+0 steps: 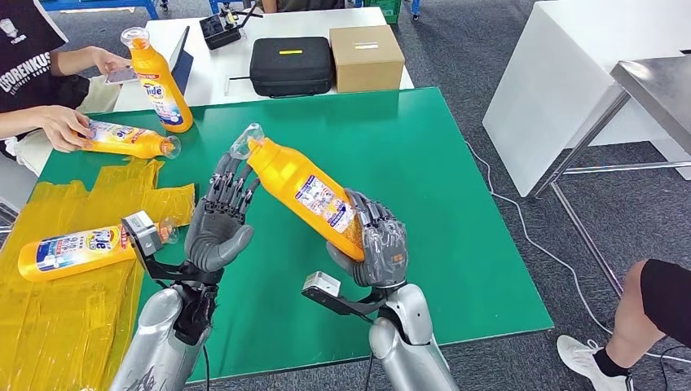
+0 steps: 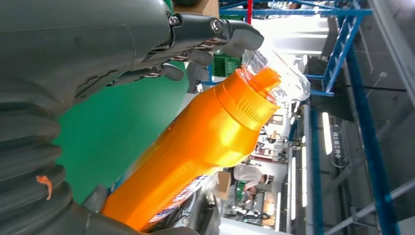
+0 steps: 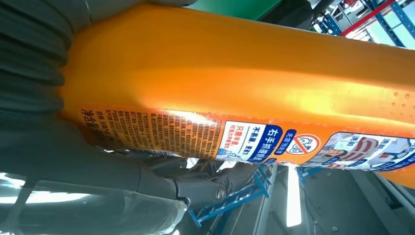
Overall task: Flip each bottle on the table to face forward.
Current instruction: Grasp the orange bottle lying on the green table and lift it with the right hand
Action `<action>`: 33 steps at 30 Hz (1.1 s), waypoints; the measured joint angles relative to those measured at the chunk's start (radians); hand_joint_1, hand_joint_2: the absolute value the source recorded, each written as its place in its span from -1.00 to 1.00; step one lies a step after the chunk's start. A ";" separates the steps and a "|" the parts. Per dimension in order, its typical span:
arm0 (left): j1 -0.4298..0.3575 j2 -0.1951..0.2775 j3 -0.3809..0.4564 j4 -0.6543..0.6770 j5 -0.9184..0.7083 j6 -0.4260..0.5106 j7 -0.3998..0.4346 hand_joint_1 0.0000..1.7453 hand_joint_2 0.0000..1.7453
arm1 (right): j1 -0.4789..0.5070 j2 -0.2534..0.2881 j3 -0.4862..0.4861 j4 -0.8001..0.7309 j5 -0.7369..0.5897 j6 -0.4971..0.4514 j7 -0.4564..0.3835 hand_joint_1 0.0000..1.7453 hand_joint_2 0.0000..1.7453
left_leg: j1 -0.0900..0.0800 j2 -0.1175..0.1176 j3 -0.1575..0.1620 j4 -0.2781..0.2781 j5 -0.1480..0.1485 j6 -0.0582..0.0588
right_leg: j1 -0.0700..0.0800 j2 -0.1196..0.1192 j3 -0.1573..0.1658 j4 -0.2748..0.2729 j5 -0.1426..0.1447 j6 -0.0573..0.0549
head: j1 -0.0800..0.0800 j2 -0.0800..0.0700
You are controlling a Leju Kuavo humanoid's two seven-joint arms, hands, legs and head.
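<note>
Mid-frame in the head view, the right hand [image 1: 376, 248] grips the base of a tilted bottle [image 1: 308, 194] above the green mat [image 1: 456, 212], cap toward the upper left. The left hand [image 1: 222, 218] stands beside it, fingers spread, holding nothing. Right of them the mat runs bare to its edge. 3 more bottles sit at the left: 1 upright [image 1: 160, 81], 1 lying under a person's hand [image 1: 59, 126], 1 lying on yellow sheets [image 1: 73, 326]. The left wrist view shows the clear cap [image 2: 279, 76] near the fingertips [image 2: 240, 36]; the right wrist view shows the back label [image 3: 244, 139].

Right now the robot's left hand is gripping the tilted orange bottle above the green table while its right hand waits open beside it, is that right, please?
Not quite: the hands are swapped. In the head view the right hand grips the tilted orange bottle by its base above the green table, while the left hand waits open beside it.
</note>
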 joint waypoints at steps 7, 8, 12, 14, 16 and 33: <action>0.008 -0.002 -0.030 -0.011 -0.004 0.016 -0.001 -1.00 1.00 | -0.008 0.046 -0.024 0.009 0.034 0.000 -0.028 1.00 1.00 | 0.000 0.000 -0.001 0.000 0.000 0.000 | 0.000 0.000 -0.001 0.000 0.000 0.000 | 0.000 0.000; 0.008 -0.002 -0.034 -0.012 -0.006 0.024 -0.001 -1.00 1.00 | -0.009 0.049 -0.022 0.010 0.039 0.000 -0.027 1.00 1.00 | 0.000 0.000 -0.001 0.000 0.000 0.000 | 0.000 0.000 -0.001 0.000 0.000 0.000 | 0.000 0.000; 0.005 -0.002 -0.044 -0.012 0.012 0.059 0.000 -1.00 1.00 | -0.014 0.062 0.004 0.013 0.092 0.000 0.012 1.00 1.00 | 0.000 0.000 -0.001 0.000 0.000 0.000 | 0.000 0.000 -0.001 0.000 0.000 0.000 | 0.000 0.000; 0.002 -0.001 -0.045 -0.012 0.028 0.072 0.006 -1.00 1.00 | -0.019 0.064 0.044 0.016 0.145 0.000 0.044 1.00 1.00 | 0.000 0.000 -0.001 0.000 0.000 0.000 | 0.000 0.000 -0.001 0.000 0.000 0.000 | 0.000 0.000; 0.000 -0.001 -0.048 -0.011 0.037 0.077 0.012 -1.00 1.00 | -0.028 0.061 0.099 0.027 0.187 0.000 0.062 1.00 1.00 | 0.000 0.000 -0.001 0.000 0.000 0.000 | 0.000 0.000 -0.001 0.000 0.000 0.000 | 0.000 0.000; 0.019 0.031 -0.005 0.037 0.077 0.094 0.001 -1.00 1.00 | -0.209 0.054 0.455 0.462 -0.189 0.057 0.229 1.00 1.00 | 0.000 0.003 -0.001 0.000 0.000 0.000 | 0.000 0.002 -0.002 0.000 0.000 0.000 | 0.000 0.000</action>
